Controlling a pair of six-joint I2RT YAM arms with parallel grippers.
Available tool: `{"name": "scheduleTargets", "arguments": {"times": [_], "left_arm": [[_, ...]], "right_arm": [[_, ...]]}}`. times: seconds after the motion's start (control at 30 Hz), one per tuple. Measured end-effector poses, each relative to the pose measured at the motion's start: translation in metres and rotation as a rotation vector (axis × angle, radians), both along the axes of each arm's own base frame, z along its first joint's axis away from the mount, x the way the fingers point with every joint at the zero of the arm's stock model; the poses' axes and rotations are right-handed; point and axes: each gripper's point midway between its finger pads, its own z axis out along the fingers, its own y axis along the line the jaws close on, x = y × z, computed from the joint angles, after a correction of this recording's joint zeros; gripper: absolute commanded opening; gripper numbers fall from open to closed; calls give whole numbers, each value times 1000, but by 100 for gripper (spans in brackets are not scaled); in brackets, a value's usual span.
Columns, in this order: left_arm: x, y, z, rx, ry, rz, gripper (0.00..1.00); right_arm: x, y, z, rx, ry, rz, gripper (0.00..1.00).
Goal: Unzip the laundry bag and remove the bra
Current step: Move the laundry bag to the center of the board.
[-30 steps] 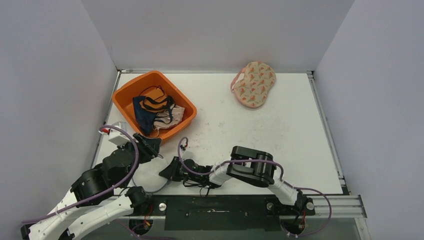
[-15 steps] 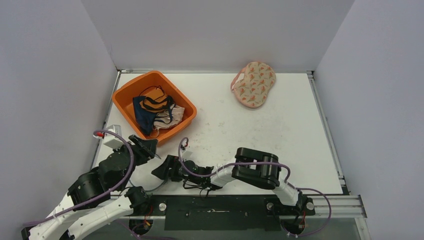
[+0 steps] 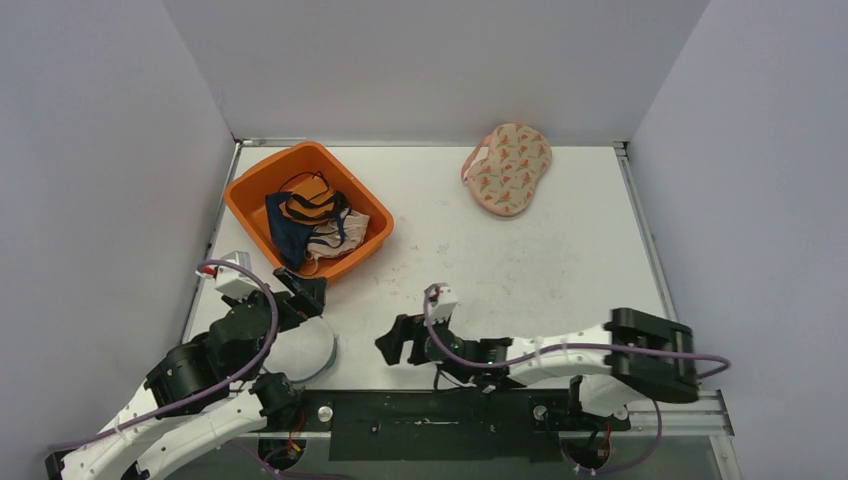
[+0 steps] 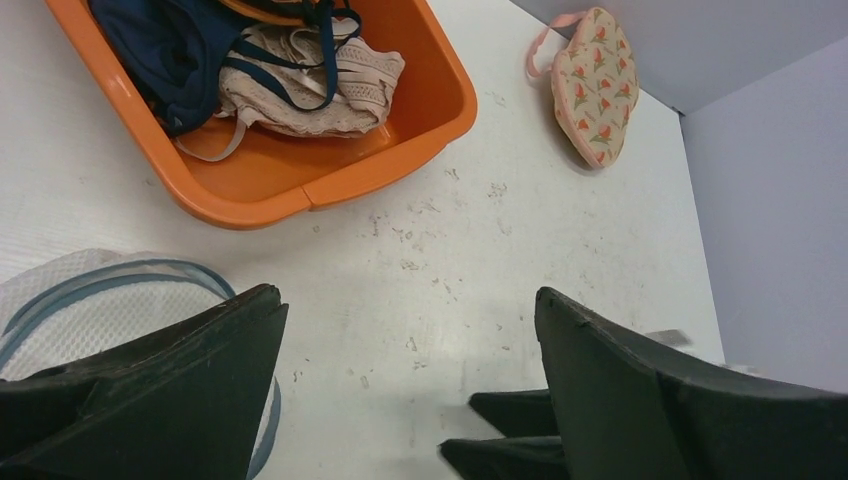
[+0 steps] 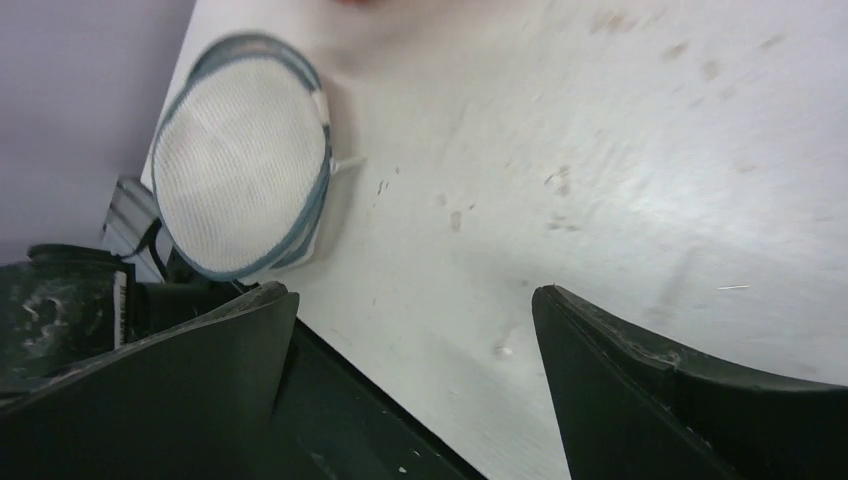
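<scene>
Left fingers (image 4: 180, 370) and right fingers (image 5: 200, 350) both spread, pinching nothing; a second ago both crowded the laundry bag (image 5: 240, 165), near left on the surface (image 3: 520, 270). Right wrist view shows it whole; overhead, half hidden. Floral bra (image 3: 507, 168) far right

Looks like a robotics lab cell rather than a home. Shut in on three sides by bare pale walls (image 3: 420, 60) around a scuffed white table (image 3: 560, 260). Fitted along the near edge with a metal rail (image 3: 665, 405) and a dark plate (image 3: 430, 425), seemingly studded with bolts, though too small to be sure. Rigged with a left arm (image 3: 190, 365) and a right arm (image 3: 650, 360) trailing purple cables (image 3: 575, 347). Stocked only with props: an orange tub (image 3: 255, 180) of underwear (image 3: 310, 220), a mesh bag (image 5: 240, 165).
</scene>
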Motion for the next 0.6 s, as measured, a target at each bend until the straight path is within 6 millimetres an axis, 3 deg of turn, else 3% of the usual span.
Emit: {"name": "scheduleTargets", "arguments": {"times": [0.07, 0.13, 0.23, 0.27, 0.33, 0.47, 0.6], "left_arm": [[2, -2, -3, -11, -8, 2, 96], [3, -4, -6, -35, -23, 1, 96], [5, -13, -9, -72, -66, -30, 96], [7, -19, -9, -87, -81, -51, 96], [10, -32, -14, -94, -88, -86, 96], [17, -52, -26, -72, -62, -121, 96], [21, -68, -34, -51, -31, -150, 96]], "right_arm": [[13, -31, 29, -24, -74, -48, 92], [38, -59, 55, -22, -124, -129, 92], [99, -126, 96, -25, -211, -362, 94], [121, -158, 109, -30, -244, -464, 95], [149, -208, 123, -36, -288, -627, 96], [190, -285, 116, -64, -284, -875, 98], [232, -332, 70, -85, -165, -1001, 98]]}}
